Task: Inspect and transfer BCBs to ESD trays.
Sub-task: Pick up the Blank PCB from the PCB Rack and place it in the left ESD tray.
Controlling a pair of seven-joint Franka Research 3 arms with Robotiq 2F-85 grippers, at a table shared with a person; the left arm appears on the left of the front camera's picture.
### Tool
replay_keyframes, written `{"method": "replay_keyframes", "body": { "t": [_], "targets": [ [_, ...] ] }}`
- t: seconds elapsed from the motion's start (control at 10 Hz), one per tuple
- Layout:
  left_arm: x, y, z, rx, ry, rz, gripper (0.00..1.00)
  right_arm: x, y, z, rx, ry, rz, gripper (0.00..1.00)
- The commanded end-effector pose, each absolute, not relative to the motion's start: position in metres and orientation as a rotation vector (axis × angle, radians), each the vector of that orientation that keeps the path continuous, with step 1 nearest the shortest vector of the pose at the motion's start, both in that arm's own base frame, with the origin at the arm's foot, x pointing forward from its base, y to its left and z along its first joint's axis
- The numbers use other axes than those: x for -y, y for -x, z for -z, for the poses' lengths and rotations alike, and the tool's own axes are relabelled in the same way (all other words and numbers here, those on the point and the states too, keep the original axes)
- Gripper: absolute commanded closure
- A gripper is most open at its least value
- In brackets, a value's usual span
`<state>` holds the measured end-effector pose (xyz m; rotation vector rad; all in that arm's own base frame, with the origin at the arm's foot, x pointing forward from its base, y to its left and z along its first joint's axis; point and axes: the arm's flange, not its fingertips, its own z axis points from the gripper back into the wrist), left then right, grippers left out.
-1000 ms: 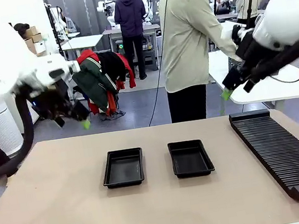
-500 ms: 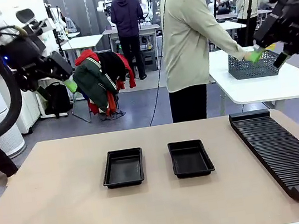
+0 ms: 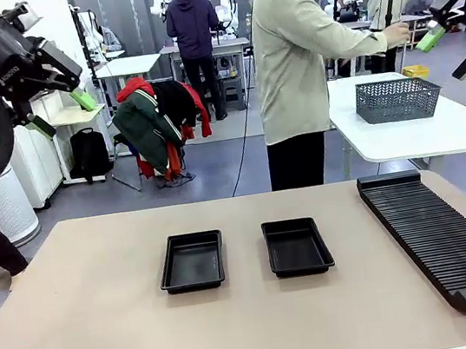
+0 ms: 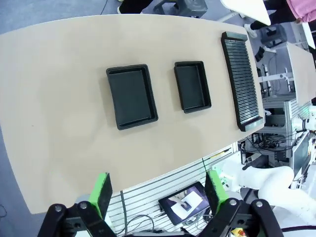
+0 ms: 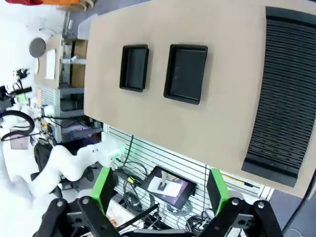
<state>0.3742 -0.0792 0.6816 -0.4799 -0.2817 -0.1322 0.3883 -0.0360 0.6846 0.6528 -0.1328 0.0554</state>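
Two empty black ESD trays lie side by side mid-table, one on the left [image 3: 192, 261] and one on the right [image 3: 296, 247]. No BCBs are in view. My left gripper [image 3: 63, 113] hangs high at the far left, open and holding nothing. My right gripper [image 3: 449, 53] hangs just as high at the far right, also open and holding nothing. From far above, the left wrist view looks between its open gripper [image 4: 159, 191] down on both trays [image 4: 131, 96] [image 4: 193, 86]. The right wrist view does the same, with gripper [image 5: 160, 189] and trays [image 5: 134, 67] [image 5: 186, 73].
A long black ribbed rack [image 3: 443, 231] lies along the table's right side. Beyond the far edge a person [image 3: 296, 68] stands turned toward a white side table holding a grey wire-mesh basket [image 3: 396, 99].
Both arms have risen and swung outward, away from the table's far edge. The person's hand has lifted away from the mesh basket.
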Motion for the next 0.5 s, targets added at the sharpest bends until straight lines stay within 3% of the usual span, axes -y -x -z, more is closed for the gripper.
{"method": "replay_keyframes", "body": {
  "t": [0.0,0.4],
  "targets": [
    [0.073,-0.374,-0.687,0.251,0.486,0.072,0.0,0.042,-0.39,-0.692,0.122,-0.679,0.042,0.0],
    [0.065,-0.37,-0.697,0.275,0.456,0.026,0.0,0.058,-0.388,-0.693,0.121,-0.682,0.117,0.0]
  ]
}}
